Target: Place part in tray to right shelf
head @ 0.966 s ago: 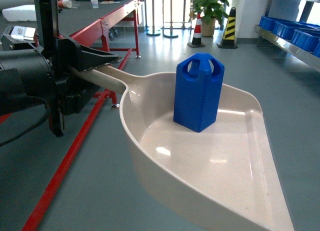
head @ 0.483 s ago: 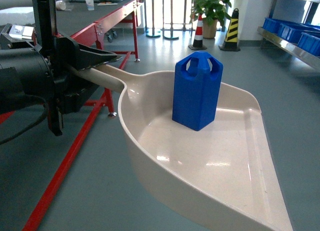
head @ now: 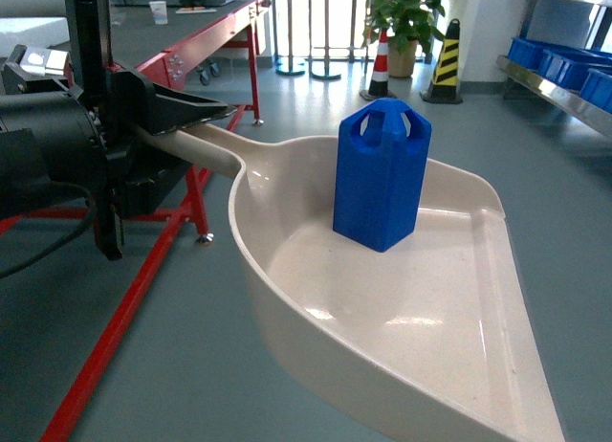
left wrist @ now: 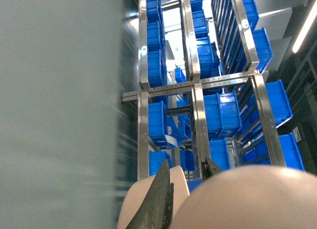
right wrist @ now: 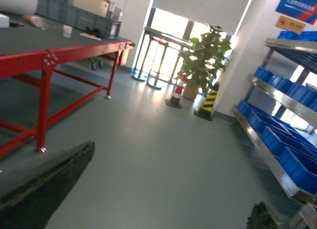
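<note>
The left pincer point(head: 177, 126) is clamped on the tray point(head: 402, 308) by its handle, holding it above the floor. The part point(head: 381, 174) stands upright in the tray's back half. The shelf point(head: 564, 74) is well off to its right. Right pincer point(right wrist: 148, 189): fingers parted, nothing held

Looks like a factory or warehouse floor to me: smooth grey floor point(right wrist: 163, 154); long red-framed workbench point(right wrist: 44, 55); steel racks point(left wrist: 195, 85) stacked with blue crates point(left wrist: 220, 115); striped traffic cones point(head: 442, 55) beside a potted plant point(right wrist: 198, 65).
</note>
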